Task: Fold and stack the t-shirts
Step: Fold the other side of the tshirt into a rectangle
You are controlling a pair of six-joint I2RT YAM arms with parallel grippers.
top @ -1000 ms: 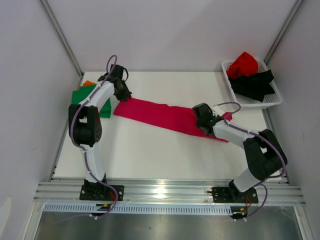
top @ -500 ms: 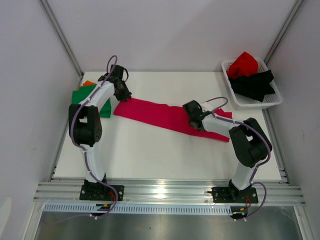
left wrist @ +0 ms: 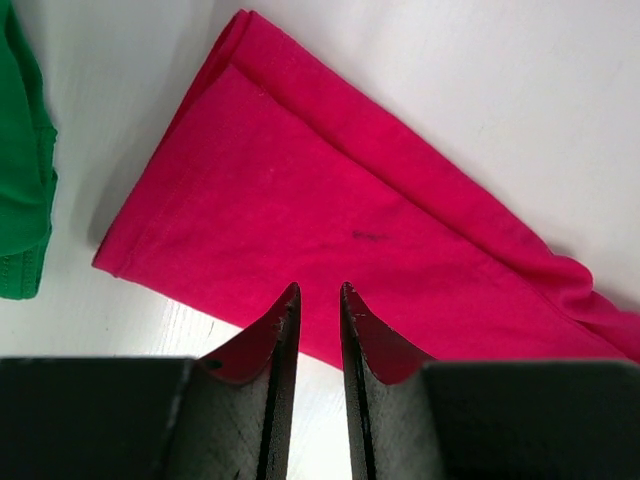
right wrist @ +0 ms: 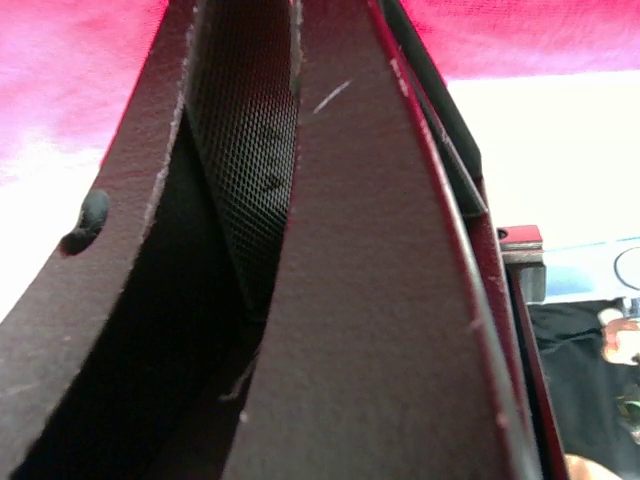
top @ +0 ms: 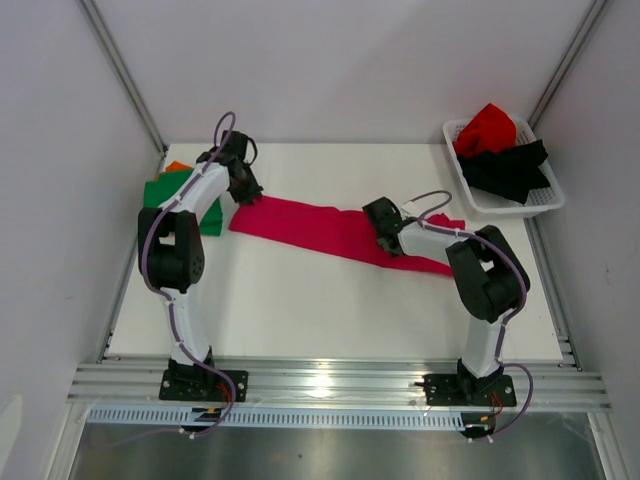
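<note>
A magenta-pink t-shirt (top: 320,230) lies folded into a long strip across the middle of the table. My left gripper (top: 245,192) hovers at its left end. In the left wrist view its jaws (left wrist: 317,292) stand a narrow gap apart over the near edge of the pink cloth (left wrist: 330,190), with nothing between them. My right gripper (top: 383,238) rests on the strip right of its middle. Its fingers (right wrist: 380,250) fill the right wrist view, their tips out of frame, with pink cloth (right wrist: 60,60) behind. A folded green t-shirt (top: 165,190) lies on an orange one (top: 177,166) at the left.
A white lattice basket (top: 545,205) at the back right holds a red t-shirt (top: 487,128) and a black one (top: 510,170). The green shirt's edge (left wrist: 20,170) lies just left of the pink strip. Grey walls close in three sides of the table.
My right gripper has slid left along the pink strip, and its arm has folded in closer. The strip and the left gripper have stayed put.
</note>
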